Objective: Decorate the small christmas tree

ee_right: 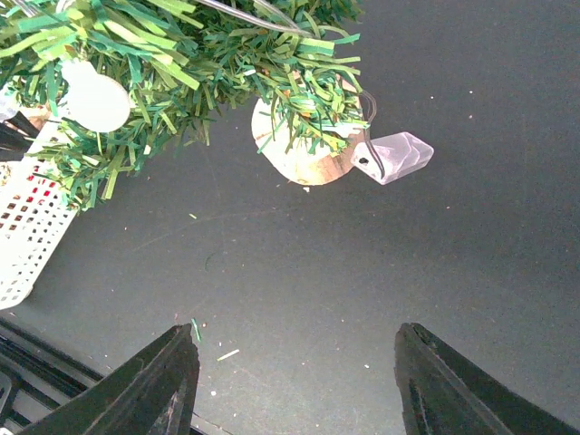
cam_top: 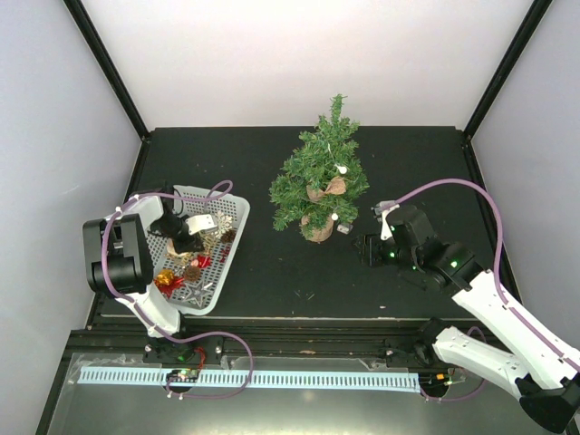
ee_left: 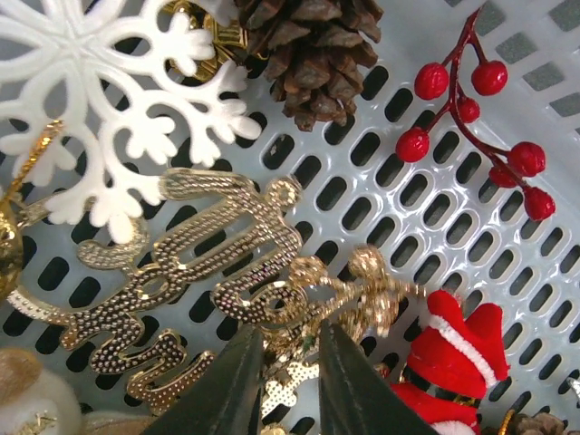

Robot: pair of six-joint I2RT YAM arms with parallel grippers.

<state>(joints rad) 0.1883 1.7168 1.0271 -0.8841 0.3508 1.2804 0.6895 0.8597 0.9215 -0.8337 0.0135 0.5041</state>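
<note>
Basket: white slotted basket (cam_top: 232, 261), left of the top view, holds loose ornaments.
Left gripper: left gripper (ee_left: 288, 352) reaches down into the basket. Its fingers are almost together at the bottom edge of the left wrist view. Gold shows in the narrow gap, but whether it is clamped cannot be told.
Contents, left wrist view: white snowflake (ee_left: 118, 118) at upper left; gold glitter lettering (ee_left: 181, 272) at centre, just above the fingertips; pine cone (ee_left: 308, 45) at top centre; red berry sprig (ee_left: 480, 127) at upper right; Santa figure (ee_left: 453, 353) at lower right.
Task object: small christmas tree (cam_top: 319, 172) stands upright at the centre of the top view, right of the basket and apart from it, on its wood-slice base (ee_right: 299, 159).
Fitted items: white ball (ee_right: 95, 95) sits in the branches; clear plastic box (ee_right: 394, 156) lies on a wire touching the base.
Right gripper: right gripper (ee_right: 294, 381) has its fingers wide apart with nothing between them, high over bare table to the right of the base.
Step judged: picking an ornament; most pieces are not yet hung.
Risk, snagging: the lettering overlaps the snowflake, so lifting may drag both out.
Risk, weak pinch: a grip on a thin gold edge may slip in transit.
Risk, tipping: the tree is unsupported, so pushing an ornament into the branches may topple it.
</note>
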